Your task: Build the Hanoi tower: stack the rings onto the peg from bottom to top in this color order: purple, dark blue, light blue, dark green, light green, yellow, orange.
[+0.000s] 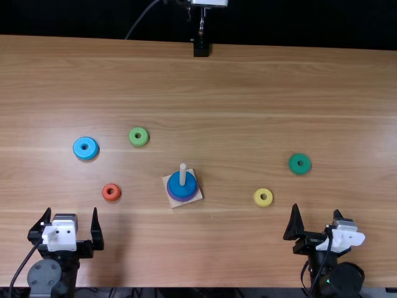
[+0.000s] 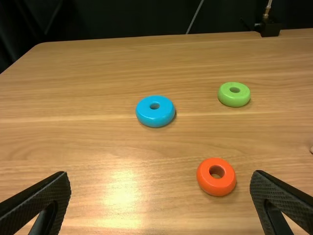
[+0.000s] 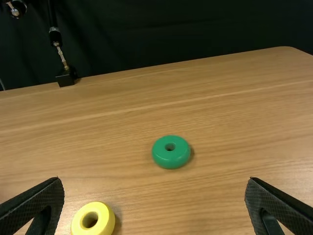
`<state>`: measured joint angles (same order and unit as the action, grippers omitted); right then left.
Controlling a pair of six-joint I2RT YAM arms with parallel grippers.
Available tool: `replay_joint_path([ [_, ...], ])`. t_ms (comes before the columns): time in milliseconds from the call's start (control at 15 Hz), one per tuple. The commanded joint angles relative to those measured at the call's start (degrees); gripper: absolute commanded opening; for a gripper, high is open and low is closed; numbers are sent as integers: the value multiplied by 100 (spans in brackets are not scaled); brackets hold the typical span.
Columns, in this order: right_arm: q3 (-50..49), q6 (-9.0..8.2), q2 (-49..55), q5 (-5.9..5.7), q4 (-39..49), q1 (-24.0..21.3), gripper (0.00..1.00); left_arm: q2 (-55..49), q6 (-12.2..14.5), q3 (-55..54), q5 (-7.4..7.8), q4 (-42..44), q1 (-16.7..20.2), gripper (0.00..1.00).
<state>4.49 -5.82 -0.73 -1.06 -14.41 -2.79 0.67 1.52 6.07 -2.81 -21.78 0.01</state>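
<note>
Because purple goes lowest, the round purple ring (image 1: 182,199) underlies the glossy dark blue ring (image 1: 173,186) on my wooden peg (image 1: 182,174), mid-frame — left gripper (image 1: 71,210) and right gripper (image 1: 316,209) spread empty, light blue ring (image 1: 79,148) due next, left.

Seven rings (image 1: 85,156), one peg (image 1: 183,176), one square base (image 1: 198,195), one table (image 1: 248,112), two black arms (image 1: 44,276).

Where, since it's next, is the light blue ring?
In the top view, the light blue ring lies left of the light green ring, beyond the orange ring.
</note>
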Motion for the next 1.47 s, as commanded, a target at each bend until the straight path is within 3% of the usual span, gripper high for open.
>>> replay_joint_path([
  [0, -361, 34, 73, -52, -400, -73, 100, -67, 48, -607, -25, -459, 25, 100],
  [933, -361, 34, 73, -52, -400, -73, 100, -67, 59, -607, -4, -322, 43, 100],
  [1133, -361, 34, 73, -52, -400, -73, 100, -67, 59, 483, -14, 132, 25, 100],
  [1400, -361, 34, 73, -52, -400, -73, 100, 927, 143, 1775, -57, 132, 16, 100],
])
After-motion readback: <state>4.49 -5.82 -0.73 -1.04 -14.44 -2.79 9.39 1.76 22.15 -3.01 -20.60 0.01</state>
